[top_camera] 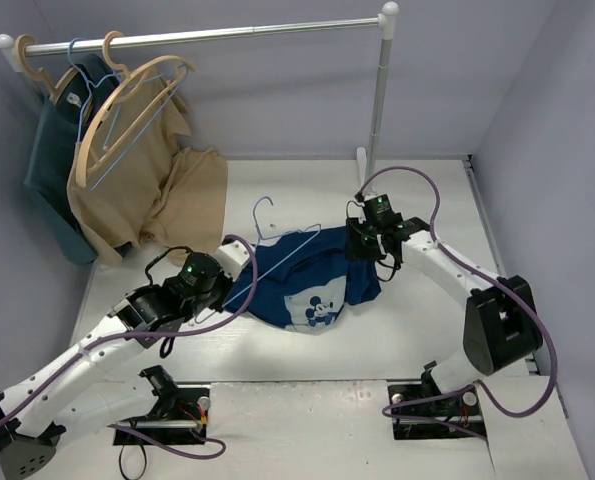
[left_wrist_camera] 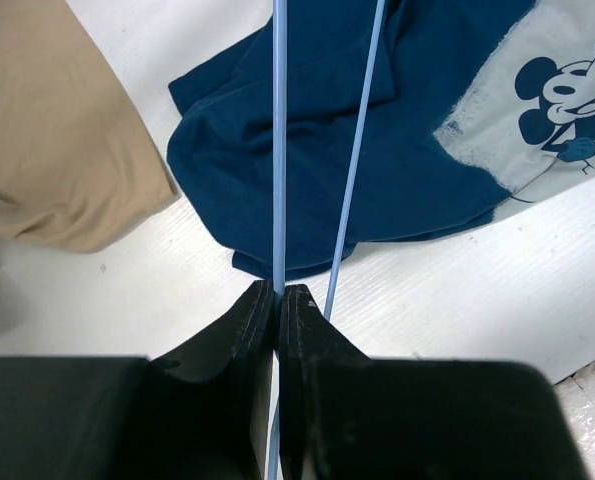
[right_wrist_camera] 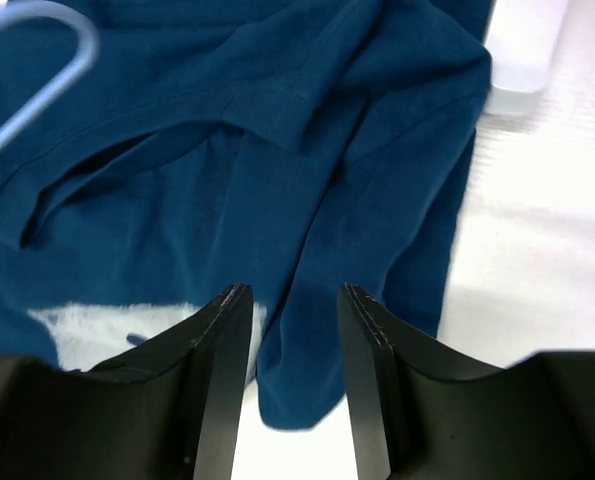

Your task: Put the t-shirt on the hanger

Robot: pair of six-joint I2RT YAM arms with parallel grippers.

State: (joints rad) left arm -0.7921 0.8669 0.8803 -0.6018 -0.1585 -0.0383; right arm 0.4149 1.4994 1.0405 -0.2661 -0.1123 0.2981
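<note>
The navy-blue t-shirt [top_camera: 307, 285] lies crumpled on the table, its Mickey print facing up at the near side. The thin light-blue hanger [top_camera: 282, 258] lies slanted across it, with its hook toward the back. My left gripper [top_camera: 222, 288] is shut on one hanger wire [left_wrist_camera: 279, 150] at the shirt's left edge; the t-shirt [left_wrist_camera: 417, 140] lies beyond the jaws. My right gripper [top_camera: 364, 245] is open, just above the shirt's right edge. In the right wrist view the gripper [right_wrist_camera: 294, 295] straddles a fold of the t-shirt [right_wrist_camera: 277, 150], and the hanger's right end shows at top left.
A clothes rail [top_camera: 207, 35] on a white post [top_camera: 380, 100] spans the back. Tan wooden hangers [top_camera: 127, 100], a tan garment [top_camera: 147, 190] and a dark teal garment [top_camera: 52, 160] hang at its left. The tan garment [left_wrist_camera: 57, 130] spills onto the table near my left gripper.
</note>
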